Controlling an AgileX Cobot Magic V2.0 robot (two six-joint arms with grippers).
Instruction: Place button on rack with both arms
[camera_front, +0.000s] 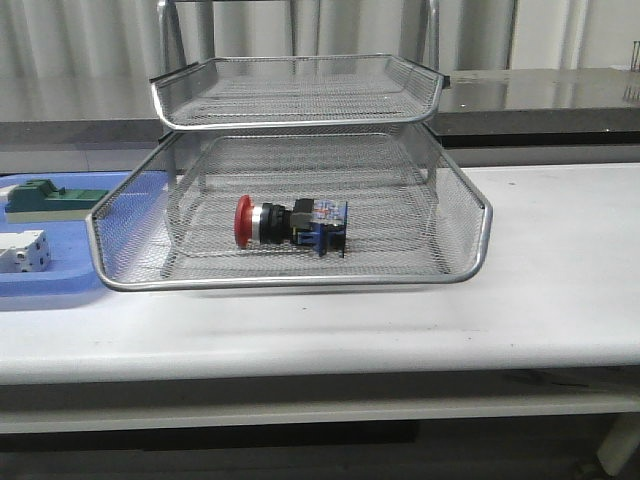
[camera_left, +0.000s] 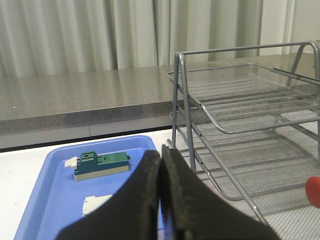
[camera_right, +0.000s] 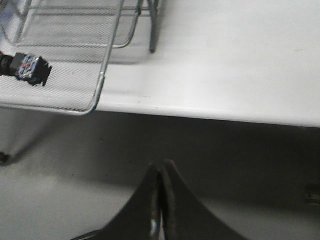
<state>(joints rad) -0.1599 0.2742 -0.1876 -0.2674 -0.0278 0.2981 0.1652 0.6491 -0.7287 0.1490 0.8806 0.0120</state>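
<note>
Lying on its side, the red-capped push-button with silver collar and black-and-blue body (camera_front: 290, 222) is being cradled in the lowest tray of the silver wire-mesh rack (camera_front: 300, 95). The black left gripper (camera_left: 160, 200) and black right gripper (camera_right: 160, 202) are being held clenched, empty, apart from it.

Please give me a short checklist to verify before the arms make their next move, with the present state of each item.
1. Button lies in the rack, bottom tray: ok.
2. Button is on its side, red cap toward the blue tray: ok.
3. Left tool shut, holding nothing: ok.
4. Right tool shut, holding nothing, away from the rack: ok.
5. Button fully settled, not rolling: cannot tell.
</note>
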